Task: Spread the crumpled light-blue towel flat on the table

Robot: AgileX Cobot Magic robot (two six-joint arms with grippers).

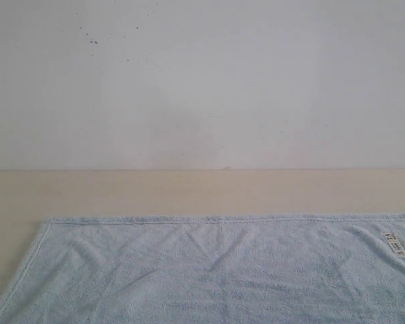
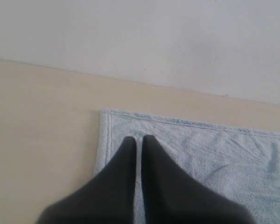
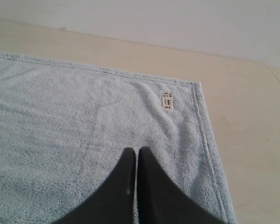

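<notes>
The light-blue towel (image 1: 216, 270) lies spread out on the beige table (image 1: 189, 192), with only shallow creases and its far hem nearly straight. Its white label (image 1: 394, 244) sits near the far right corner. Neither gripper shows in the exterior view. In the left wrist view my left gripper (image 2: 138, 139) hovers over the towel (image 2: 210, 158) close to its far left corner, jaws shut with nothing between them. In the right wrist view my right gripper (image 3: 136, 151) is over the towel (image 3: 74, 121) near the label (image 3: 167, 101), also shut and holding nothing.
A white-grey wall (image 1: 202, 81) rises behind the table's far edge. Bare table (image 2: 42, 140) lies beyond the towel's left hem, and more bare table (image 3: 252, 130) beyond its right hem.
</notes>
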